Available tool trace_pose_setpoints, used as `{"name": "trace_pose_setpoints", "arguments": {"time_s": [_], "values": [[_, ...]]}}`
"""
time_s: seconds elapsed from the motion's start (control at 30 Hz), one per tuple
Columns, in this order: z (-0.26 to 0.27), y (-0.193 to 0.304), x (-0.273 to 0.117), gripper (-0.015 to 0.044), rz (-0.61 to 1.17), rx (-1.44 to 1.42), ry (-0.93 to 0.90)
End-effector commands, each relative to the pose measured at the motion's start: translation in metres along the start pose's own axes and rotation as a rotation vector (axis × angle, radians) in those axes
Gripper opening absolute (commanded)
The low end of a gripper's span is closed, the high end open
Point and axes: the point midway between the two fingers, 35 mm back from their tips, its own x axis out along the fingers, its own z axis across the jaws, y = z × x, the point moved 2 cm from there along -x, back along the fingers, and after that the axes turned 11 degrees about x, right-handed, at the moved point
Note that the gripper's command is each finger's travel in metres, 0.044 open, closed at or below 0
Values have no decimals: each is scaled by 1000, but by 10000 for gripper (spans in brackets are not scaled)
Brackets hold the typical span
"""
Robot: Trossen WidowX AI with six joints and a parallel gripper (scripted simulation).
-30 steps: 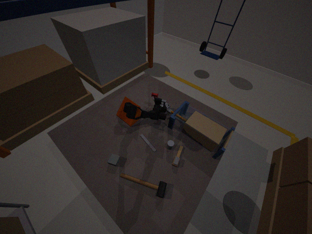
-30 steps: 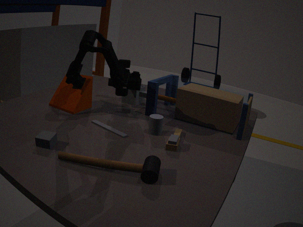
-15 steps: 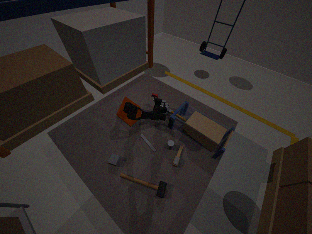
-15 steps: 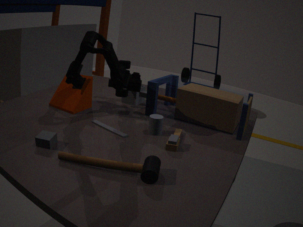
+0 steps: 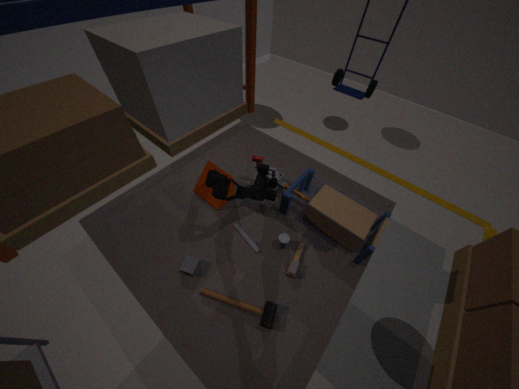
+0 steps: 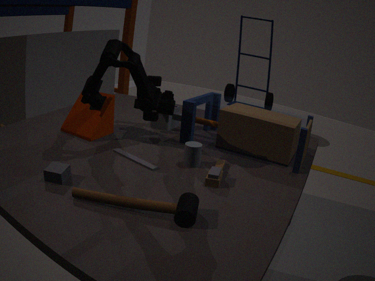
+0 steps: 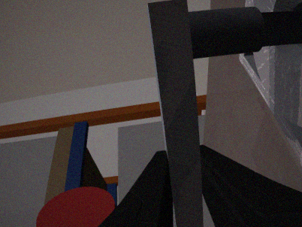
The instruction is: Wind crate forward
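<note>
In the wrist view my gripper [image 7: 180, 157] is shut on the winch handle, gripping its flat grey bar [image 7: 176, 94]. Its black shaft points right and its red knob [image 7: 77, 207] [image 5: 257, 158] is at the lower left. In the top and exterior views the arm hides the fingers, above the grey winch [image 5: 274, 172] [image 6: 164, 121]. I cannot tell whether the key is in the hole. An orange strap [image 5: 297, 192] [image 6: 205, 121] runs through the blue steel frame [image 5: 285, 201] [image 6: 188, 120] to the crate [image 5: 341, 211] [image 6: 257, 133]. The crate looks flat, with a gap before the frame.
A white cylinder [image 5: 283, 238] [image 6: 193, 154], a wooden-handled tool [image 5: 298, 253] [image 6: 213, 180], a flat bar [image 5: 246, 237] [image 6: 135, 159], a grey block [image 5: 189, 264] [image 6: 56, 172] and a black-headed mallet [image 5: 268, 314] [image 6: 186, 210] lie on the near side. Clear panels flank the crate.
</note>
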Motion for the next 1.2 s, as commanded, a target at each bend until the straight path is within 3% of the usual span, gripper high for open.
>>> {"name": "trace_pose_setpoints", "arguments": {"time_s": [0.0,1.0,1.17], "values": [[-1,-1,0,0,0,-6,-4],[-7,-2,1,0,2,0,1],[-7,-2,1,131,1,4,4]]}}
